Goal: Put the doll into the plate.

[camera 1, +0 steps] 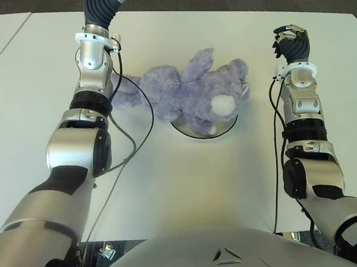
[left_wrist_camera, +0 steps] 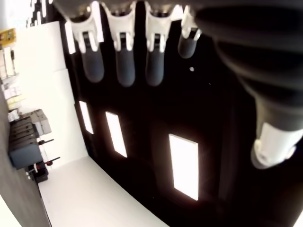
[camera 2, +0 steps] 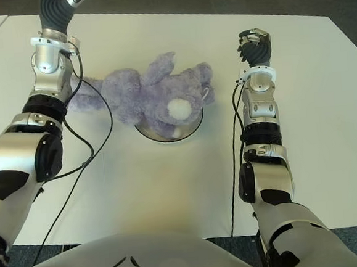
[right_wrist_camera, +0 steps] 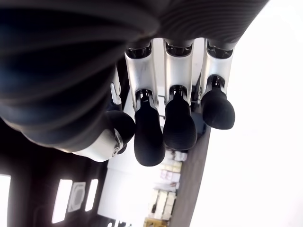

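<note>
- Doll (camera 1: 187,92) — a purple plush bear — lies on its front across the plate (camera 1: 227,127), its rump with the white tail over the plate's right part and its head and ears spilling off to the left onto the white surface (camera 1: 188,182).
- We see only the near and right rim of the plate, a round metallic dish, under the doll; the rest is covered by plush.
- One plush ear reaches left to just beside our left forearm, and we cannot tell whether the two touch.
- Our left hand (left_wrist_camera: 125,56) is raised at the far left of the scene, past the top edge of the eye views; its lower palm, wrist and forearm show there, to the left of the doll.
- In the left wrist view the fingers (left_wrist_camera: 124,64) hang straight and spread, with nothing between them — the hand is empty.
- Our right hand (camera 1: 292,43) is held up to the right of the doll and plate, apart from both.
- Its fingers (right_wrist_camera: 149,132) are curled in toward the thumb in the right wrist view, and they hold nothing.
- Black cables (camera 1: 137,121) run along both arms; the left one loops over the surface near the doll.
</note>
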Controlling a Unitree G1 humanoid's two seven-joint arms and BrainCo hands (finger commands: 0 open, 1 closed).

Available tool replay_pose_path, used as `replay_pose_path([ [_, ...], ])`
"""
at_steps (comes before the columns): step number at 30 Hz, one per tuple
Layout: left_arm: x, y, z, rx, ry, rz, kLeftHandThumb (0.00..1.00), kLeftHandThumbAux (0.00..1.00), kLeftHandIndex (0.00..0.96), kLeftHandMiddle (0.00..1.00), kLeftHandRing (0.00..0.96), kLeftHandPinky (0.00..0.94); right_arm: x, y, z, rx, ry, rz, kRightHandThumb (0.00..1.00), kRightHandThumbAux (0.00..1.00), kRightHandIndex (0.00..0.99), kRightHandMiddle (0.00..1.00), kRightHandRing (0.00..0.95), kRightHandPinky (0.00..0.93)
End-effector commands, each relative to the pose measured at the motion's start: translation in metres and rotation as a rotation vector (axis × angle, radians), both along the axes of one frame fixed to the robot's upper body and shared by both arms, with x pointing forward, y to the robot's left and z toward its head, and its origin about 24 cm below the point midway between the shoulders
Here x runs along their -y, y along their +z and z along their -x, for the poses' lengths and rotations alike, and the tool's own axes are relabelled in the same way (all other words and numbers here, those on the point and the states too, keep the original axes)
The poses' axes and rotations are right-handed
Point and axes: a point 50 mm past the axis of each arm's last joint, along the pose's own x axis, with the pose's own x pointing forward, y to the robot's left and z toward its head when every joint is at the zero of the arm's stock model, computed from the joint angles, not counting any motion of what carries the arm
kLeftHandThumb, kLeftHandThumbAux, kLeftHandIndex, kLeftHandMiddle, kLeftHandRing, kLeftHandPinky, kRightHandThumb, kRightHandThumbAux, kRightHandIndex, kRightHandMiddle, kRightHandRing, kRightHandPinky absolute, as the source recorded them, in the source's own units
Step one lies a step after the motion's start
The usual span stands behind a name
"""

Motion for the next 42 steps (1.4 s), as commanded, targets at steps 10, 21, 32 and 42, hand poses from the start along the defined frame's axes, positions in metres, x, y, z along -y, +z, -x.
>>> replay_pose_path([
  [10,-0.003,-0.006,-0.011,-0.162,0.000,0.168,0.092,0.706,0.478,0.561,0.554,0.569,0.000,-0.004,-0.004,-0.007,0.014,-0.005,0.715,0.715,0.436,0.721,0.737,0.746],
  [21,-0.001,-0.036,0.012,-0.104,-0.001,0.202,0.206,0.810,0.679,0.762,0.754,0.740,0.005,-0.005,-0.001,-0.002,0.004,-0.006,0.715,0.714,0.435,0.713,0.729,0.737],
  [32,-0.002,-0.054,0.035,-0.114,0.019,0.198,0.691,0.711,0.452,0.795,0.778,0.762,0.009,-0.006,0.004,-0.002,-0.007,-0.002,0.716,0.714,0.435,0.715,0.732,0.739],
  [42,-0.010,-0.075,0.054,-0.151,0.058,0.253,0.711,0.705,0.443,0.850,0.850,0.861,0.013,-0.007,0.010,0.011,-0.010,-0.006,0.716,0.714,0.435,0.715,0.728,0.738],
])
